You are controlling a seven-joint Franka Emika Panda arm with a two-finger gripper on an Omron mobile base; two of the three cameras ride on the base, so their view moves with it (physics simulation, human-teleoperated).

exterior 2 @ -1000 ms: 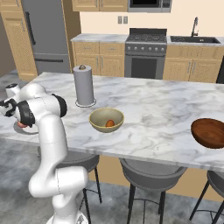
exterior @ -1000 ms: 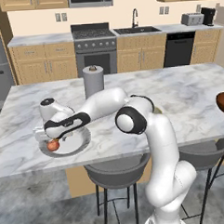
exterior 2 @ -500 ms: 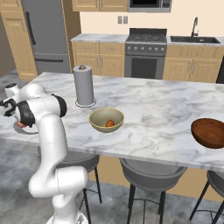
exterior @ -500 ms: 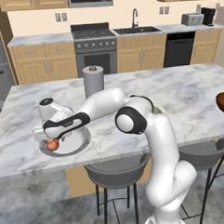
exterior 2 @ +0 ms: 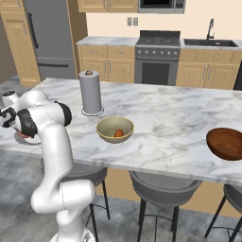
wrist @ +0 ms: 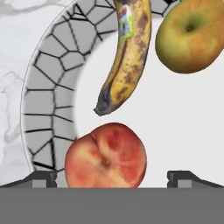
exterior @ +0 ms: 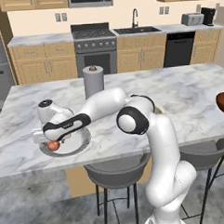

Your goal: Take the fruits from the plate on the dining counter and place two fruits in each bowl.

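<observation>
In the hand view the light-grey plate (wrist: 48, 87) holds a red round fruit (wrist: 105, 155), a dark-tipped banana (wrist: 127, 52) and a yellow-green round fruit (wrist: 190, 37). My gripper (wrist: 113, 177) is open just over the red fruit, with one fingertip on each side of it and not touching. From the left base view the gripper (exterior: 51, 141) hangs low over the plate (exterior: 74, 146) at the red fruit (exterior: 53, 145). The orange round fruit (exterior 2: 118, 133) lies in the tan-yellow bowl (exterior 2: 115, 130). The dark reddish-brown bowl (exterior 2: 227, 143) stands far right on the dining counter (exterior 2: 165, 118).
A paper towel roll (exterior: 93, 81) stands upright behind the plate, close to my arm. Stools (exterior: 118, 169) sit under the counter's front edge. A stove and cabinets line the back wall.
</observation>
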